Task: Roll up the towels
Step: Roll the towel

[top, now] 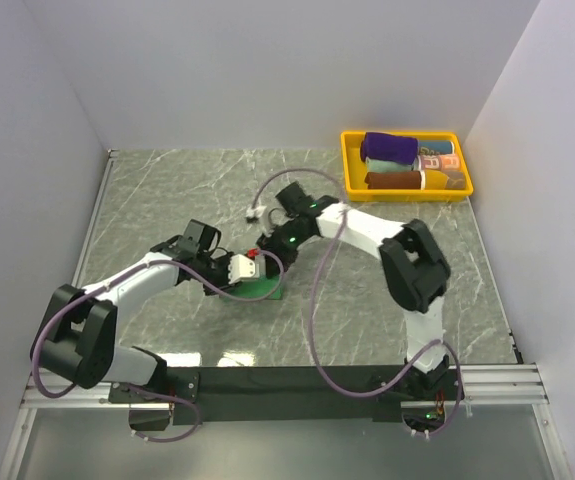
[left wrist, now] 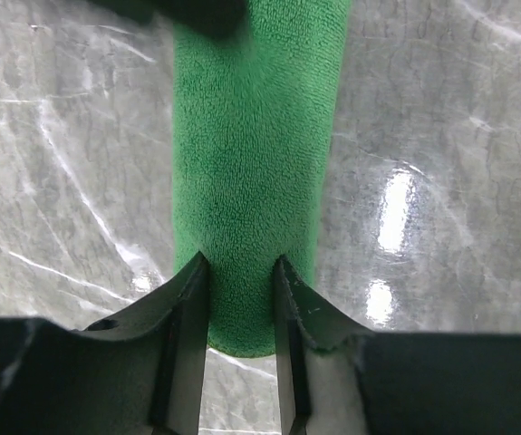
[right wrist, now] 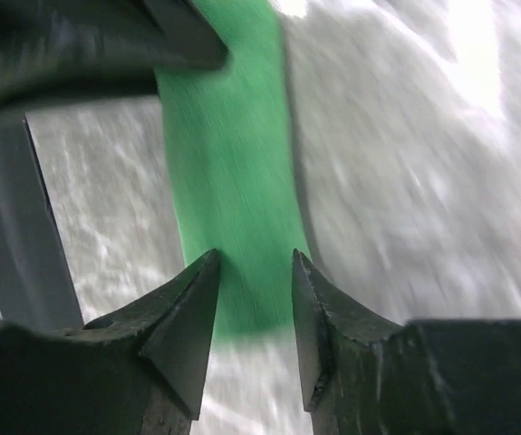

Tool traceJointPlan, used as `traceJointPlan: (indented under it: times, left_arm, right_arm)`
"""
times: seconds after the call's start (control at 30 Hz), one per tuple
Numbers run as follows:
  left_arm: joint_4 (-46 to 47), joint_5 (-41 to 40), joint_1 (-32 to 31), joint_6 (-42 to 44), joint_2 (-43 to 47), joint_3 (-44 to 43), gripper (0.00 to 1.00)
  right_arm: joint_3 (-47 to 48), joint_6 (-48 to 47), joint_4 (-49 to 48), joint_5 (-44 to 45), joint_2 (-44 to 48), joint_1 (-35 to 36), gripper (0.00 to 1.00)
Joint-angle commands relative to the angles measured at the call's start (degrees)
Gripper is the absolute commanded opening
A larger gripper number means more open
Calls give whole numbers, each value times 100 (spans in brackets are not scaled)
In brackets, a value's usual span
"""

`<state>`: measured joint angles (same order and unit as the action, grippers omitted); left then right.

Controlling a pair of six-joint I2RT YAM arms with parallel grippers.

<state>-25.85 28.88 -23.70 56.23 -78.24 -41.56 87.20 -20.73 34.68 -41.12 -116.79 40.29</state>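
left gripper point(left wrist: 240, 265) part open, tips on near end of green towel point(left wrist: 255, 136); can't tell if pinching or just pressing, likely pinning roll so it won't unwind. towel rolled into tube, lying mid table point(top: 167, 190). right gripper point(right wrist: 254, 258) jaws apart over other end, holding nothing, view blurred. far right: purple towel point(top: 387, 147) rolled, parked in yellow tray point(top: 347, 165).

You have no text, label, number or sign legible in any view; the patterned item point(top: 433, 161) in the yellow tray point(top: 348, 165) is too small to read.
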Motion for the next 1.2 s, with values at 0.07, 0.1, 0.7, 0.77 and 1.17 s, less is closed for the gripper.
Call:
traceJointPlan:
  times: [0.07, 0.1, 0.7, 0.77, 1.17]
  left_arm:
    - [-975, 64, -29, -15, -402, -141, 26]
    - [-1001, 100, -29, -24, -429, -203, 26]
    - [-1845, 302, 94, -59, -1571, -1152, 25]
    - [-1889, 363, 112, -85, -1738, -1240, 26]
    - [-2223, 460, 138, -77, -2318, -1724, 27]
  right_arm:
    - [-492, 341, -496, 306, 1709, -750, 46]
    - [-711, 359, -593, 333, 1878, -829, 46]
    - [-4017, -2726, 504, 2195, 6036, -656, 28]
    - [-4184, -2464, 427, 2528, 5879, 98, 33]
    - [-3097, -1540, -1156, 3813, 3832, 1902, 60]
